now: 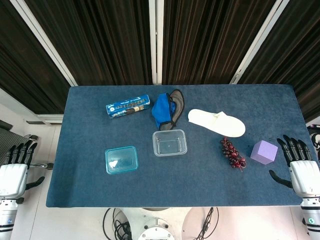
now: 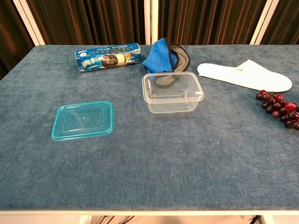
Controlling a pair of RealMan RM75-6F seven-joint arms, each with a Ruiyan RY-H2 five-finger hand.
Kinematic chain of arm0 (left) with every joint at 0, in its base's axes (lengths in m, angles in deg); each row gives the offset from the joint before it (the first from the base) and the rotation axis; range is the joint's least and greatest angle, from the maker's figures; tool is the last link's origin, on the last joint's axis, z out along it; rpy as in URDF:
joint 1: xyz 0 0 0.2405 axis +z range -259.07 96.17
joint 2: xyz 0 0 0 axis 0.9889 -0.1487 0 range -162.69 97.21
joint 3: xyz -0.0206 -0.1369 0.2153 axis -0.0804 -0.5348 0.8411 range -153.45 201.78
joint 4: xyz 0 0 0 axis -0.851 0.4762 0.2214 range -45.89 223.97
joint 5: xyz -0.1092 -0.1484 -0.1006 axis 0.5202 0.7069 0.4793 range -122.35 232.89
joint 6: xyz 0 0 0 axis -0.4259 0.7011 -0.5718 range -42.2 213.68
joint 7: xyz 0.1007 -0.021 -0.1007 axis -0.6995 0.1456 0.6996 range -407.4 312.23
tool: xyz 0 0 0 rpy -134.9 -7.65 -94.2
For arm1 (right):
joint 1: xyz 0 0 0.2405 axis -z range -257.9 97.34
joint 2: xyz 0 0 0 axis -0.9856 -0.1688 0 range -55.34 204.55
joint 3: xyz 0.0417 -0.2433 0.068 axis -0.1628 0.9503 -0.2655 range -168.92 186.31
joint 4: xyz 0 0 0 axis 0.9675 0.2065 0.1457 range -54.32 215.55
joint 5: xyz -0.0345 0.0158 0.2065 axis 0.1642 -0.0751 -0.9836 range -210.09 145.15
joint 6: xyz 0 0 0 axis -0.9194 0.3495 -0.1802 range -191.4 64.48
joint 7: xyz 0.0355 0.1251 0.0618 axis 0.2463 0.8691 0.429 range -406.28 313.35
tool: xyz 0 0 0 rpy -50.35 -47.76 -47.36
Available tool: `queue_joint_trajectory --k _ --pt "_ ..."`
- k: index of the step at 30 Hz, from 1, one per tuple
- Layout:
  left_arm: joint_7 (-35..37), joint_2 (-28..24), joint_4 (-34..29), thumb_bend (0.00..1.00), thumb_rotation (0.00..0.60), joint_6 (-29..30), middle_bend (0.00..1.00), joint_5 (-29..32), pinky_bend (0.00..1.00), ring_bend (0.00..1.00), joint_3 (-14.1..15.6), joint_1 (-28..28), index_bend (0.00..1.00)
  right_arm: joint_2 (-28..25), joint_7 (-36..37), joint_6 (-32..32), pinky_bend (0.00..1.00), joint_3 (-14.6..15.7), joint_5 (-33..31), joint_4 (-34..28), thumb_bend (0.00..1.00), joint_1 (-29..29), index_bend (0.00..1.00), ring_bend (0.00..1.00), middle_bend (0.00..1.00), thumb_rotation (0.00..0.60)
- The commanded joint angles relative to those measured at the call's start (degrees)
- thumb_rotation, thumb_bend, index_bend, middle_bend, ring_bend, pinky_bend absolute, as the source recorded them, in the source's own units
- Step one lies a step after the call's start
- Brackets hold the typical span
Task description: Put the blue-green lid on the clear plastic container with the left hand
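Observation:
The blue-green lid [image 1: 121, 159] [image 2: 83, 120] lies flat on the blue table, left of centre near the front. The clear plastic container [image 1: 169, 142] [image 2: 172, 92] stands open-topped and empty to its right, a little farther back. My left hand [image 1: 14, 167] hangs off the table's left edge, fingers spread, holding nothing, well left of the lid. My right hand [image 1: 302, 167] sits at the table's right front edge, fingers apart and empty. Neither hand shows in the chest view.
A blue cookie box [image 1: 128, 106] [image 2: 108, 56] and a blue cloth mask [image 1: 166, 109] [image 2: 164, 55] lie behind the container. A white slipper [image 1: 216, 122] [image 2: 243, 74], dark red grapes [image 1: 232, 153] [image 2: 281, 107] and a purple cube [image 1: 264, 152] lie to the right.

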Motion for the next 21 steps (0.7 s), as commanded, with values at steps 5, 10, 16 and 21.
queue_joint_trajectory --k 5,10,16,21 --pt "0.1 0.0 0.0 0.00 0.600 -0.4 0.00 0.2 0.00 0.00 0.1 0.0 0.02 0.1 -0.3 0.3 0.00 -0.1 0.1 -0.2 0.12 -0.3 0.00 0.00 0.00 0.600" --pt "-0.1 -0.1 -0.6 0.00 0.600 -0.3 0.00 -0.9 0.00 0.00 0.1 -0.4 0.03 -0.1 -0.1 -0.6 0.00 0.0 0.5 -0.4 0.12 0.1 0.00 0.00 0.00 0.600" --pt "-1.1 -0.1 -2.7 0.00 0.600 -3.1 0.00 -4.5 0.00 0.00 -0.3 -4.0 0.03 0.1 0.8 -1.5 0.00 0.2 0.6 0.1 0.12 0.7 0.00 0.00 0.00 0.600" --pt "-2.4 1.0 -5.2 0.00 0.600 -8.6 0.00 -8.3 0.00 0.00 -1.1 -9.7 0.03 -0.1 1.0 -1.8 0.00 0.4 1.4 0.1 0.12 0.7 0.00 0.00 0.00 0.600"
